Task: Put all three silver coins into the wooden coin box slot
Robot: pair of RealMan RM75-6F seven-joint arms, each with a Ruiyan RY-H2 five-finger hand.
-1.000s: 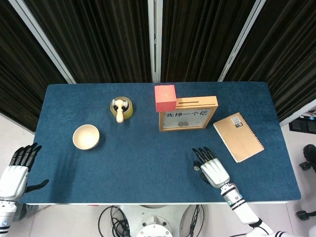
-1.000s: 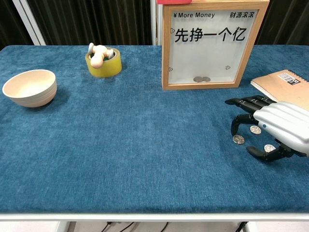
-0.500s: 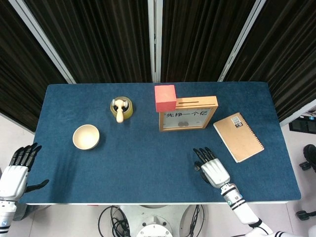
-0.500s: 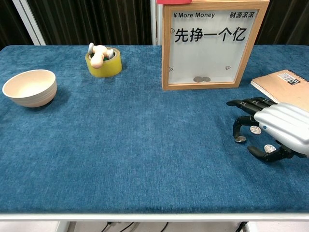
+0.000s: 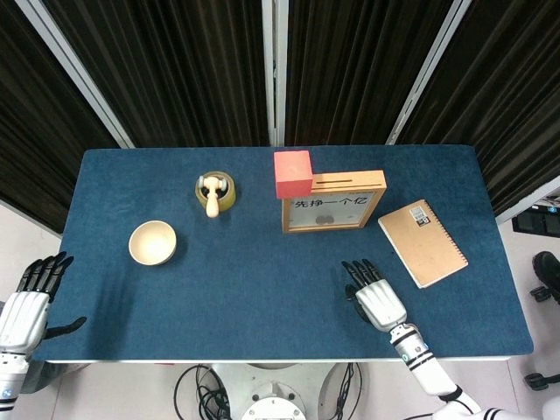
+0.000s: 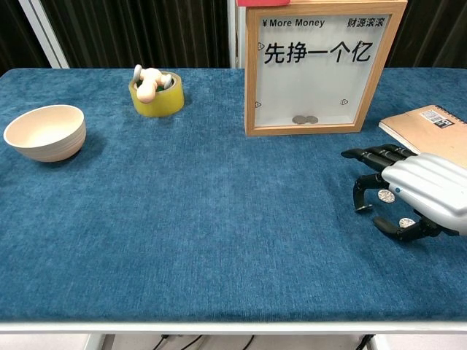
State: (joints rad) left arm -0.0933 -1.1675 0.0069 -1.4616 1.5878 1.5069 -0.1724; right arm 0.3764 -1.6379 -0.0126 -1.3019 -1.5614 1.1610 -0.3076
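The wooden coin box (image 5: 332,201) (image 6: 316,67) stands upright at the back middle, its slot (image 5: 342,183) on the top edge. Two coins (image 6: 305,119) lie inside behind the glass. My right hand (image 5: 374,297) (image 6: 413,191) arches palm down over the cloth in front of the box, fingers apart. Two silver coins lie flat under it: one (image 6: 385,195) between the fingers and one (image 6: 407,222) by the thumb. A fingertip (image 6: 363,205) touches down where a third coin lay; that coin shows edge-on at the fingertip. My left hand (image 5: 29,302) hangs open off the table's left edge.
A pink block (image 5: 293,173) sits on the box's left top corner. A brown notebook (image 5: 423,241) (image 6: 427,122) lies right of the box. A yellow tape roll with a wooden peg (image 5: 214,193) (image 6: 155,92) and a cream bowl (image 5: 152,242) (image 6: 45,132) stand at left.
The right hand barely moved. Its leftmost fingertip came down over the leftmost coin, which now shows tilted on edge. The left hand barely moved.
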